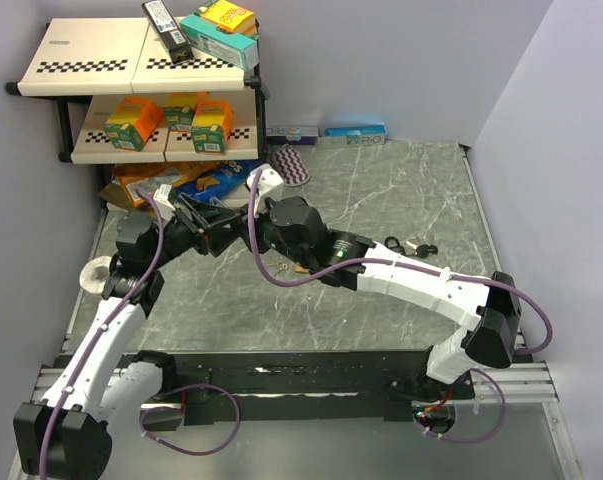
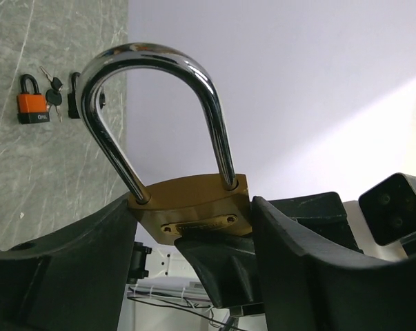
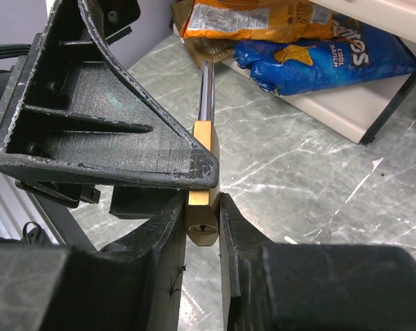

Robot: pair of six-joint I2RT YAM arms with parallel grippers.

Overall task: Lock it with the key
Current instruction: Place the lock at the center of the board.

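A brass padlock (image 2: 194, 207) with a tall chrome shackle (image 2: 152, 55) is held up off the table between both arms. My left gripper (image 2: 190, 210) has its fingers against the two ends of the lock's body. My right gripper (image 3: 202, 200) is shut on the body's flat faces from the side. The keyhole (image 3: 202, 231) faces the right wrist camera with no key in it. Both shackle legs meet the body. Small keys (image 2: 54, 89) lie on the table by an orange padlock (image 2: 34, 103). In the top view the lock is hidden between the two wrists.
A black padlock (image 2: 74, 96) lies beside the orange one, behind the right arm. A shelf rack (image 1: 131, 70) with boxes stands at the back left, with snack bags (image 3: 311, 48) under it. A small roll (image 1: 93, 272) sits at the left edge.
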